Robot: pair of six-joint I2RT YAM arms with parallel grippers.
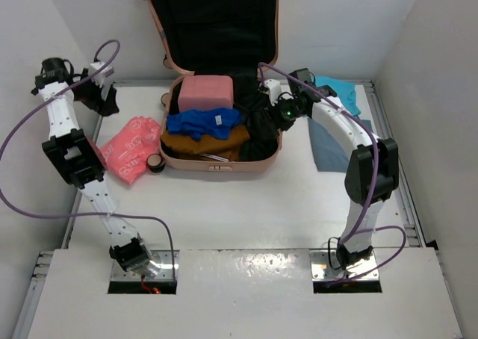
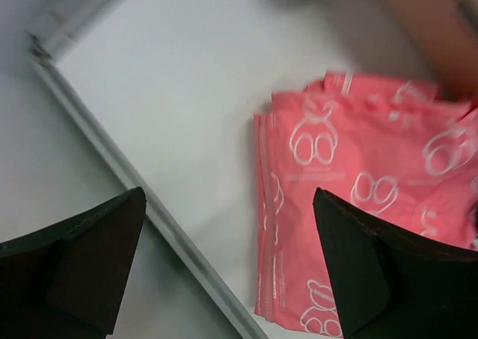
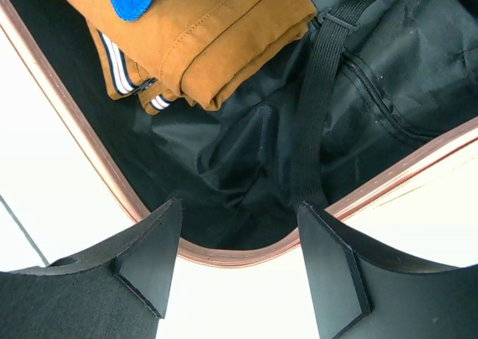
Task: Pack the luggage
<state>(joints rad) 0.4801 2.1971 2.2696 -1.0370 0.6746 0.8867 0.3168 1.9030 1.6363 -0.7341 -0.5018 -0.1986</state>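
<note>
The salmon-pink luggage (image 1: 168, 134) lies open at the back of the table with its lid upright. It holds a pink pouch (image 1: 205, 92), a blue cloth (image 1: 203, 121) and a folded brown garment (image 1: 208, 142); the right half shows bare black lining. My right gripper (image 1: 271, 107) is open and empty over the luggage's right rim; its wrist view shows the rim (image 3: 224, 253), the brown garment (image 3: 224, 48) and a black strap (image 3: 317, 107) beyond the gripper (image 3: 239, 268). My left gripper (image 1: 107, 100) is open and empty above the table's left edge, near a pink bear-print bag (image 2: 358, 197).
The pink print bag (image 1: 128, 146) lies left of the luggage, with a small dark round object (image 1: 155, 163) beside it. A teal cloth (image 1: 337, 92) and a grey-blue cloth (image 1: 328, 148) lie right of the luggage. A metal rail (image 2: 112, 160) marks the table's left edge.
</note>
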